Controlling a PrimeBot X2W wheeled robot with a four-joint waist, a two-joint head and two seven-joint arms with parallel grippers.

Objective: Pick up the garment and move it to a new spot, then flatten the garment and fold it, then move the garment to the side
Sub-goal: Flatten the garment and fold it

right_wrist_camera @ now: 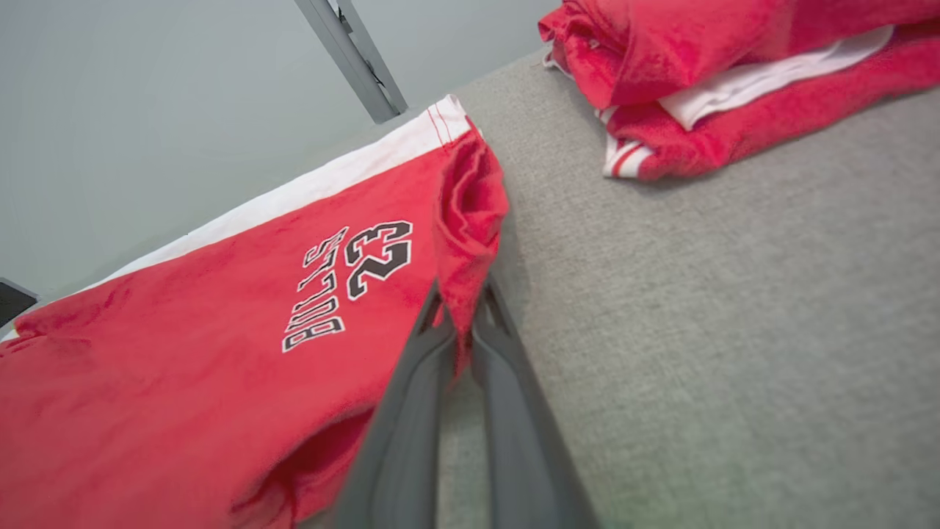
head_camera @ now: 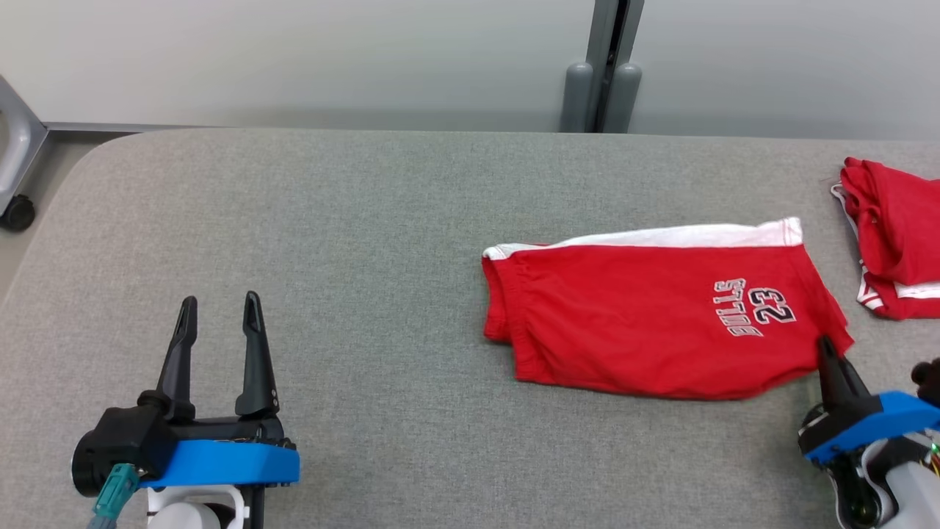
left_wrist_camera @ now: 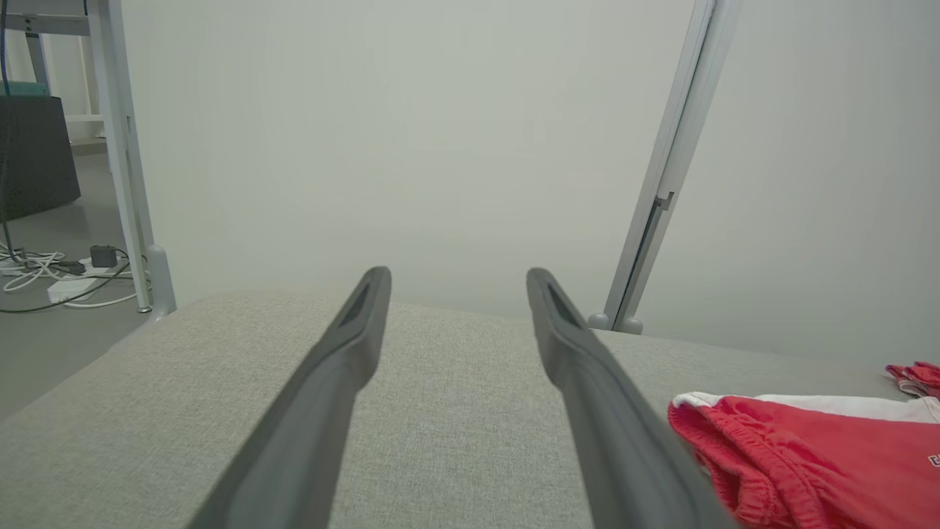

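A pair of red shorts point(head_camera: 646, 330) is seen laid on the right half of the grey counter point(head_camera: 330, 242); the elastic waistband is turned toward the robot's left and the leg hem toward its right; a white stripe is shown along the far edge, and the lettering "BULLS 23" is printed near the hem, sideways in the head view.

The right tool point(right_wrist_camera: 463, 294) is clenched on the shorts; in the right wrist view a fold of red cloth at the near corner of the hem is pinched between the two dark fingers point(right_wrist_camera: 411, 397), which are drawn almost together, and the cloth there is bunched upward; the rest of the shorts is left lying on the counter.

The left tool point(head_camera: 220, 301) is released, its fingers spread apart with nothing between them; it is held over the near left part of the counter, well apart from the shorts, whose waistband is caught at the lower right of the left wrist view.

A second red garment point(head_camera: 896, 242) with white trim is seen folded at the right edge of the counter, near the shorts but not touching them; a pale wall point(head_camera: 294, 59) and a grey post point(head_camera: 609, 66) are seen beyond the far edge.
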